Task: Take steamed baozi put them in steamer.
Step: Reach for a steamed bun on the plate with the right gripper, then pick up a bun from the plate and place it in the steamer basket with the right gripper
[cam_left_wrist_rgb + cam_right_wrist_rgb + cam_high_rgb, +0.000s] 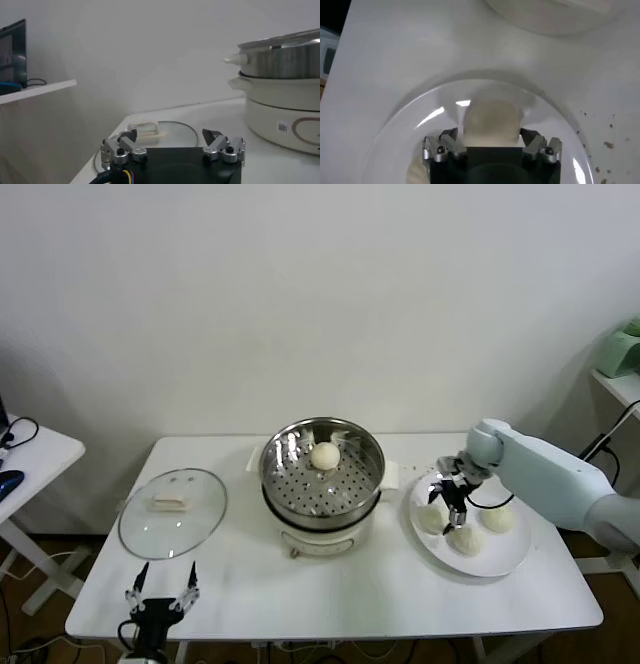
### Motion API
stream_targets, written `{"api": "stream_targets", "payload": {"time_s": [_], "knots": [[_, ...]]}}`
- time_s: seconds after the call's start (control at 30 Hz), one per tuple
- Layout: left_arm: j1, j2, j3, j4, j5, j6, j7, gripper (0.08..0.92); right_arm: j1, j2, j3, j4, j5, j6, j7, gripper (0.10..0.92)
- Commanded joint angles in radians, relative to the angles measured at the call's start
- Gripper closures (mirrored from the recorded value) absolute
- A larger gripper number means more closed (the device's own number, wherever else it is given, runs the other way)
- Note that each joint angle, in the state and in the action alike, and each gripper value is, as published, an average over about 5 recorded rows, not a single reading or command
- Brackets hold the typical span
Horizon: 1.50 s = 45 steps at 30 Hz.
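Note:
The steamer [290,484] stands mid-table and holds one baozi [324,455] on its perforated tray. Three more baozi lie on a white plate [500,562] to the right: one at the left [431,519], one at the front [465,540], one at the right [499,520]. My right gripper [452,502] hangs low over the plate. In the right wrist view it [491,136] is open, with a baozi [491,117] between its fingers, which stand apart from it. My left gripper [160,582] is open and empty at the table's front left edge.
A round glass lid [172,514] lies flat left of the steamer, and shows just beyond my left gripper [172,139] in the left wrist view [175,131]. The steamer's white base [285,120] rises to one side there. A small white side table [30,459] stands at far left.

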Motion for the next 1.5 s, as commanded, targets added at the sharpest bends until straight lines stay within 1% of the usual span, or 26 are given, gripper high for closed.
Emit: {"api": "stream_targets", "payload": {"time_s": [0.03, 0.2, 0.37, 0.57, 0.7, 0.9, 1.03, 1.17, 1.33, 1.43, 1.5], "knots": [[0.002, 0.001, 0.000, 0.002, 0.000, -0.002, -0.001, 0.177, -0.014, 0.011, 0.020, -0.021, -0.017, 0.003, 0.002, 0.203], [0.002, 0.000, 0.001, 0.003, 0.000, -0.003, -0.001, 0.177, -0.009, 0.017, 0.022, -0.029, -0.021, 0.005, 0.001, 0.229], [0.002, -0.001, 0.002, 0.003, 0.000, -0.003, -0.002, 0.177, -0.009, 0.015, 0.021, -0.027, -0.018, 0.005, 0.002, 0.311], [0.003, 0.001, 0.001, 0.003, -0.002, -0.004, -0.003, 0.177, -0.007, 0.011, 0.019, -0.019, -0.002, 0.003, 0.005, 0.337], [0.004, 0.001, -0.001, 0.001, -0.003, -0.003, -0.003, 0.177, 0.025, 0.001, 0.003, -0.001, 0.042, -0.009, 0.009, 0.344], [0.006, -0.001, -0.001, -0.004, -0.005, -0.003, -0.003, 0.177, 0.145, -0.036, -0.062, 0.047, 0.186, -0.049, 0.018, 0.347], [0.009, 0.000, 0.000, -0.009, -0.004, -0.002, -0.003, 0.177, 0.269, -0.061, -0.118, 0.068, 0.329, -0.065, 0.020, 0.347], [0.012, 0.001, 0.003, -0.015, -0.002, 0.000, -0.002, 0.177, 0.417, -0.057, -0.203, 0.056, 0.488, -0.066, 0.019, 0.347], [0.011, 0.000, 0.010, -0.021, 0.004, 0.002, -0.001, 0.177, 0.595, -0.014, -0.333, 0.048, 0.651, -0.075, 0.007, 0.347], [0.012, -0.001, 0.016, -0.024, 0.012, 0.004, -0.001, 0.177, 0.659, 0.039, -0.379, 0.049, 0.755, -0.088, 0.007, 0.346], [0.011, -0.002, 0.019, -0.028, 0.017, 0.006, -0.001, 0.177, 0.680, 0.085, -0.395, 0.053, 0.796, -0.104, 0.009, 0.344]]}}
